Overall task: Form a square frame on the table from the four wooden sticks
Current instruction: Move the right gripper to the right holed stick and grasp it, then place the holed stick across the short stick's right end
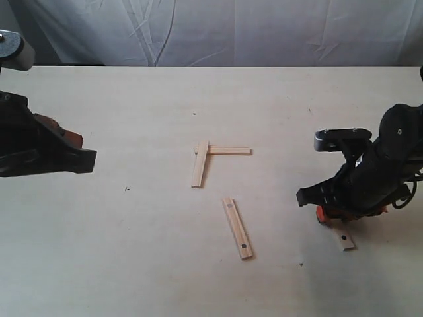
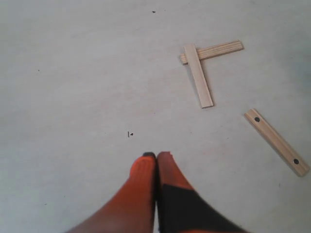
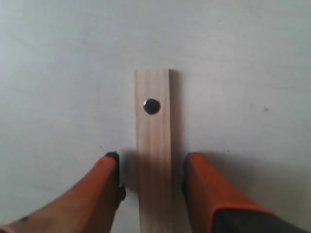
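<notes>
The wide pale cream table carries two plain pale wooden strips crossed near its centre (an L shape), a dotted pale wooden strip at five o'clock from them, and another dotted strip at four o'clock, partly hidden.

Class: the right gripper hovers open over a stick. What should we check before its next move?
1. Right gripper open, straddling the fourth stick: ok.
2. Fourth stick flat on the table: ok.
3. Grip centred along its length: cannot tell.
4. Left gripper shut, away from sticks: ok.
5. L-shaped pair overlapping at one corner: ok.
6. Square frame complete: not ok.
</notes>
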`<action>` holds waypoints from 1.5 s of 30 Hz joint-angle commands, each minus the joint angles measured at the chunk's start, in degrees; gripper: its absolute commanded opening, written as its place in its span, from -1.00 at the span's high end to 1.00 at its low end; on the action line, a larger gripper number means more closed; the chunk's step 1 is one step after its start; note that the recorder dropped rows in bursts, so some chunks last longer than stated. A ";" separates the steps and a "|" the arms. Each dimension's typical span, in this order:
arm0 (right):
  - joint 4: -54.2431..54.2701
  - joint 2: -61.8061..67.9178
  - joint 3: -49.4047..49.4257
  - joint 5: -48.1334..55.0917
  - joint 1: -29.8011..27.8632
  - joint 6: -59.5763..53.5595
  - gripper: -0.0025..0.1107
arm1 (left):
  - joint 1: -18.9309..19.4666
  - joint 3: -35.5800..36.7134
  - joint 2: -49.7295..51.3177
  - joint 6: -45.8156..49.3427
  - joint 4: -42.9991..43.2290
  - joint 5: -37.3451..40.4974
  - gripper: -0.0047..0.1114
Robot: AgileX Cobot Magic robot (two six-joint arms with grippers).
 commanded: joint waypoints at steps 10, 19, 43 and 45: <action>2.26 -1.33 -4.60 5.87 0.00 4.58 0.97 | -0.11 0.12 -0.31 -0.36 0.07 -0.60 0.92; -1.41 3.62 -29.17 14.95 9.76 19.66 0.97 | -0.11 0.12 -0.31 -0.36 2.83 -0.12 0.92; -6.94 22.60 -43.03 15.66 14.20 30.61 0.97 | -0.11 0.12 -0.31 -2.03 6.54 0.81 0.92; -7.41 22.60 -43.03 15.36 14.20 31.13 0.97 | -0.11 0.12 -0.31 -2.03 6.54 0.81 0.92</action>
